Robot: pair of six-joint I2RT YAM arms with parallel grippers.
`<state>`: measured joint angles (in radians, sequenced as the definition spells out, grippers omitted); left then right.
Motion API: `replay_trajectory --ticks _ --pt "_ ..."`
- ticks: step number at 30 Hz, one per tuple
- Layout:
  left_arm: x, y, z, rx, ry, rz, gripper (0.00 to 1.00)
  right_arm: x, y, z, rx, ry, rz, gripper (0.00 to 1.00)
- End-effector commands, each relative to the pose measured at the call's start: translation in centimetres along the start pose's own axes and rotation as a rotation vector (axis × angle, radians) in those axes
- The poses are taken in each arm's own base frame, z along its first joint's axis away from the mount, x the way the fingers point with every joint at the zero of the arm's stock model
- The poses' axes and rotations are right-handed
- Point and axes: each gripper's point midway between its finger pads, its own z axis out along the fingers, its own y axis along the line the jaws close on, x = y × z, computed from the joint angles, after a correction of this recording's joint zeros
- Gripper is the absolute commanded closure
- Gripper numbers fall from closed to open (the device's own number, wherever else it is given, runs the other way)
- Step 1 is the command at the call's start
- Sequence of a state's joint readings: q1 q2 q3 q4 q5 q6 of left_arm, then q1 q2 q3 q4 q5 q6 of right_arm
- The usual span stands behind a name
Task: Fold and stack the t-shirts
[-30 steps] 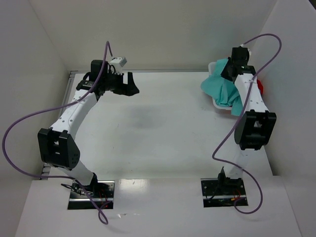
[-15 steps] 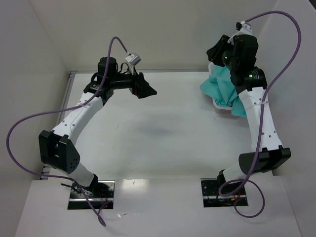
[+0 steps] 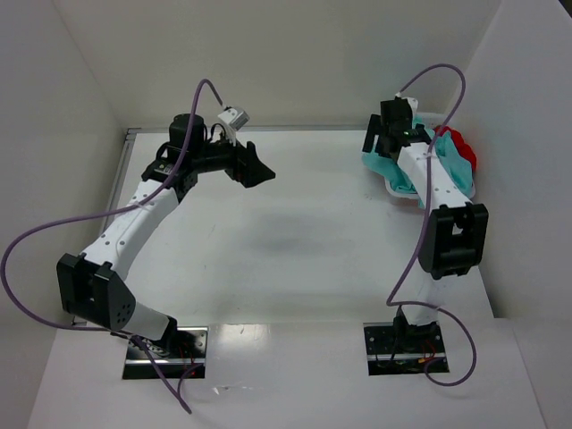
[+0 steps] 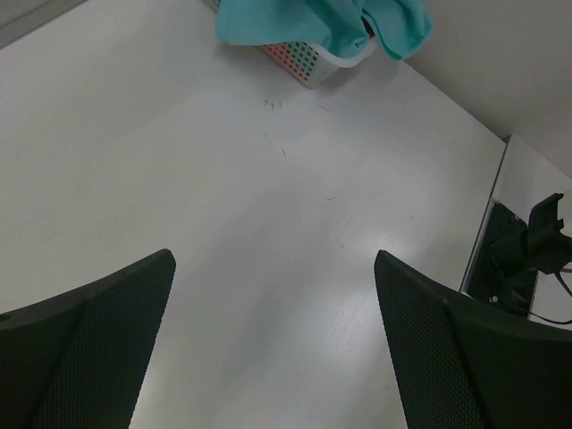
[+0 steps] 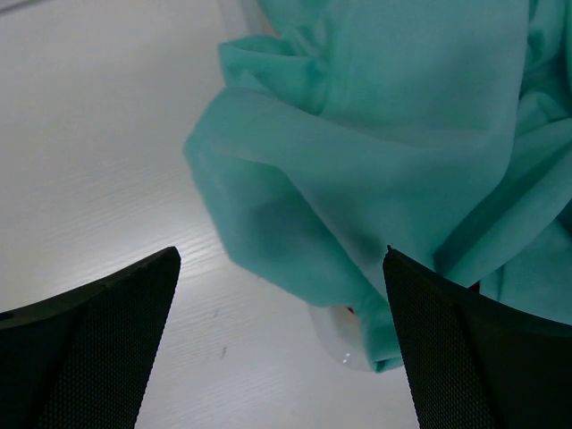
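The teal shirt [image 5: 384, 152] hangs over the rim of the white basket [image 4: 308, 64]. A red shirt [image 3: 460, 147] sits in the basket behind it. The right fingers [image 3: 375, 141] are spread apart just above the teal shirt. The left fingers [image 3: 255, 168] are apart too, over the worktop [image 3: 304, 232], far from the basket.
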<state>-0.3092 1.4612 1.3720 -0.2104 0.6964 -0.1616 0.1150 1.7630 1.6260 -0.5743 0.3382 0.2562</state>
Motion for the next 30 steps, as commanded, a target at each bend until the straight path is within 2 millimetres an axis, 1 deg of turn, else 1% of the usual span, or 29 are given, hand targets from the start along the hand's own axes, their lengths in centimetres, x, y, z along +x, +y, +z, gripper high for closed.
replay_trajectory --ticks 1,3,4,5,6,7,8,9,10,11,12,13,14,15,16,17,18,19,20,21,22,23,24,25,27,28,29,30 --pt "-0.5 0.3 -0.6 -0.035 -0.018 0.052 0.0 -0.2 -3.2 1.9 0.205 -0.023 -0.057 0.0" --pt "-0.2 0.6 -0.3 -0.035 -0.01 0.045 0.0 0.5 -4.0 2.9 0.267 0.003 -0.092 0.0" --pt "-0.1 0.6 -0.3 -0.035 -0.01 0.045 0.0 0.2 -4.6 3.3 0.312 -0.005 -0.104 0.0" --pt "0.1 0.8 -0.1 -0.036 -0.003 0.039 0.0 1.7 -4.9 4.4 0.342 0.035 -0.13 0.0" --pt "0.5 1.1 0.2 -0.036 0.006 0.031 0.0 1.6 -5.0 4.7 0.353 0.035 -0.133 0.0" --pt "0.1 1.0 0.1 -0.036 -0.001 0.027 0.0 2.0 -5.0 5.0 0.355 0.043 -0.137 0.0" --pt "0.5 1.3 0.5 -0.037 0.009 0.018 0.0 1.9 -5.1 5.0 0.364 0.041 -0.138 0.0" --pt "0.9 1.6 0.8 -0.037 0.02 0.009 0.0 2.1 -5.0 5.5 0.364 0.042 -0.139 0.05" --pt "0.4 1.5 0.7 -0.037 0.01 0.017 0.0 2.1 -5.0 5.5 0.364 0.042 -0.139 0.11" --pt "0.8 1.9 1.0 -0.038 0.021 0.008 0.0 1.9 -5.1 5.5 0.372 0.03 -0.134 0.21" --pt "0.7 2.0 1.3 -0.038 0.022 0.007 0.0 1.8 -5.2 5.5 0.384 0.026 -0.135 0.45" --pt "0.7 2.1 1.3 -0.038 0.022 0.007 0.0 1.6 -5.2 5.5 0.382 0.017 -0.129 0.57" --pt "1.3 2.3 1.5 -0.039 0.038 -0.007 0.0 1.5 -5.4 5.4 0.395 0.013 -0.13 0.66" --pt "1.2 2.5 1.7 -0.039 0.038 -0.007 0.0 1.2 -5.4 5.5 0.401 0.002 -0.125 0.74" --pt "1.2 2.5 1.7 -0.039 0.038 -0.007 0.0 0.9 -5.5 5.2 0.4 -0.006 -0.121 0.86" --pt "1.5 2.7 1.9 -0.039 0.045 -0.013 0.0 0.5 -5.4 4.8 0.397 -0.019 -0.101 0.92" --pt "1.5 2.7 1.9 -0.039 0.045 -0.013 0.0 0.6 -5.1 4.9 0.378 -0.014 -0.1 0.96" --pt "1.5 2.5 1.9 -0.03 0.046 -0.013 0.0 -0.8 -4.9 3.8 0.356 -0.048 -0.066 0.98" --pt "1.5 2.5 1.9 -0.03 0.046 -0.013 0.0 -1.0 -4.7 3.3 0.34 -0.05 -0.063 0.98" --pt "1.5 2.7 2.1 -0.03 0.045 -0.012 0.0 -1.4 -4.2 2.9 0.301 -0.054 -0.054 1.0" --pt "1.5 2.7 2.1 -0.03 0.044 -0.021 0.0 -2.4 -3.9 2.2 0.278 -0.076 -0.04 1.0" --pt "1.4 2.5 2.2 -0.018 0.038 -0.015 0.0 -3.9 -3.6 0.8 0.251 -0.112 -0.018 1.0" --pt "1.2 2.5 2.2 -0.017 0.031 -0.018 0.0 -4.7 -3.4 0.1 0.231 -0.131 -0.007 1.0" --pt "1.5 2.5 2.4 -0.005 0.039 -0.025 0.0 -5.9 -3.0 -0.7 0.199 -0.157 0.009 1.0" --pt "1.3 2.0 2.4 0.023 0.034 -0.028 0.0 -7.2 -3.0 -2.5 0.175 -0.181 0.022 1.0" --pt "1.4 2.0 2.7 0.032 0.035 -0.039 0.0 -8.2 -2.6 -3.3 0.145 -0.203 0.025 1.0" --pt "1.4 1.8 2.7 0.045 0.036 -0.039 0.0 -8.5 -2.7 -3.8 0.142 -0.214 0.03 1.0" --pt "1.5 1.3 2.7 0.074 0.038 -0.04 0.0 -9.4 -2.7 -5.1 0.123 -0.235 0.04 1.0"
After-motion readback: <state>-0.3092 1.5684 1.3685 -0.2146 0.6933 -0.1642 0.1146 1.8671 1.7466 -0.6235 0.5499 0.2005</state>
